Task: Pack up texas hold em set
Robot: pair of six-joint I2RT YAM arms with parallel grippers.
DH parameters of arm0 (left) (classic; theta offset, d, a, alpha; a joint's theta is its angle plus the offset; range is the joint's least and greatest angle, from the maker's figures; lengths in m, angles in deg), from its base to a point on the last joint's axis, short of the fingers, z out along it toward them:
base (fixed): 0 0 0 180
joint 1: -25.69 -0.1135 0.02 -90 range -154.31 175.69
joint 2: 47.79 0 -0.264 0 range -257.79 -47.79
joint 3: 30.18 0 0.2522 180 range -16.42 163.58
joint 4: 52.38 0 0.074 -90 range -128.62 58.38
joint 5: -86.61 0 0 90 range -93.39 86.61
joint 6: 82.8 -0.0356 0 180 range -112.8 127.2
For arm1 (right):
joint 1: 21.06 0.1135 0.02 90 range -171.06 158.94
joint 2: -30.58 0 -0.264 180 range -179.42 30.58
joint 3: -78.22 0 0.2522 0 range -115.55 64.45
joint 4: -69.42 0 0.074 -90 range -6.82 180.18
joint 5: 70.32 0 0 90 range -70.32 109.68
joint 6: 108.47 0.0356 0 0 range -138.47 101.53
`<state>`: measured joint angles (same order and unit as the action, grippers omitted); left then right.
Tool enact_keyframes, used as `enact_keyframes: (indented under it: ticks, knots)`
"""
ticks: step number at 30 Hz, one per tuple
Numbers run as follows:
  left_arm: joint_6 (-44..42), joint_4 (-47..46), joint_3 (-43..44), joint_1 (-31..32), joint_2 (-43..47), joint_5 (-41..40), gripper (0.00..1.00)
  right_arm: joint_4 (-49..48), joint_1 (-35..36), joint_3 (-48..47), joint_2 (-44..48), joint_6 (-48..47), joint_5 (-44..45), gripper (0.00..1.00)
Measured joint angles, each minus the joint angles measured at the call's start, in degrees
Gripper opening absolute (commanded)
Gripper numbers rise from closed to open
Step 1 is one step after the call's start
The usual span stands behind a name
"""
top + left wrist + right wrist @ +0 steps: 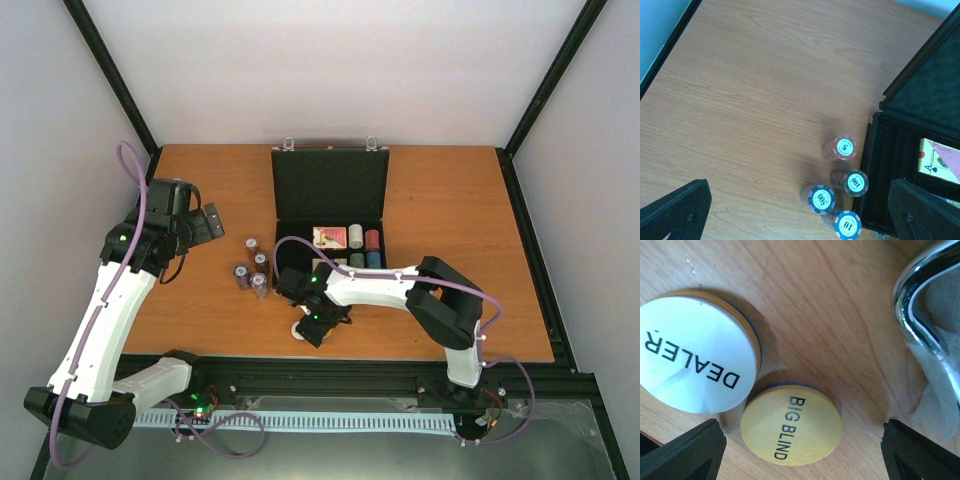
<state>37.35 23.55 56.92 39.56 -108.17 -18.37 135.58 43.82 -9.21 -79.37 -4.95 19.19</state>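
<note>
The black case [330, 185] lies open at the back middle of the table, with a card deck [330, 237] and several chip stacks [365, 246] in its tray. Several more chip stacks [251, 266] stand on the table left of it; they are marked 5 [844, 147], 100 [855, 182], 500 [821, 198] and 10 [847, 225]. My left gripper [207, 224] hangs open, high and left of these stacks, holding nothing. My right gripper [800, 442] is open low over the table, straddling the yellow BIG BLIND disc [792, 425]. The white DEALER disc [690, 352] lies beside it, touching.
The case's silver handle [922, 305] is close on the right in the right wrist view, with a scrap of clear film under it. The case's left wall [875, 170] stands right beside the loose chip stacks. Black frame posts [110, 75] edge the table.
</note>
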Motion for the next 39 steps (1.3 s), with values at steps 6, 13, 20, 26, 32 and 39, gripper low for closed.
enact_keyframes:
  ticks: [6, 13, 20, 26, 32, 39]
  knots:
    - [0.0, 0.0, -0.3, 0.0, 0.3, 0.0, 1.00, 0.0, 0.1, 0.0, -0.8, 0.1, -0.1, 0.80]
    - [0.0, 0.0, -0.5, 0.0, 0.7, 0.0, 1.00, -0.9, 0.2, 0.2, -0.7, 0.7, -0.2, 0.59]
    - [0.0, 0.0, -0.5, 0.0, 0.9, -0.1, 1.00, -1.4, 0.2, 0.5, -0.4, 1.3, 0.0, 0.37]
    - [0.0, 0.0, -0.8, 0.0, 1.3, -0.2, 1.00, -1.3, 0.2, 0.5, -0.3, 1.4, 0.1, 0.33]
    - [0.0, 0.0, -0.8, 0.0, 1.4, -0.3, 1.00, 2.3, 0.2, -1.0, -0.1, 1.3, 0.3, 0.33]
    - [0.0, 0.0, -0.8, 0.0, 1.4, -0.2, 1.00, 6.6, -0.6, -8.4, 1.8, 0.5, 2.8, 0.32]
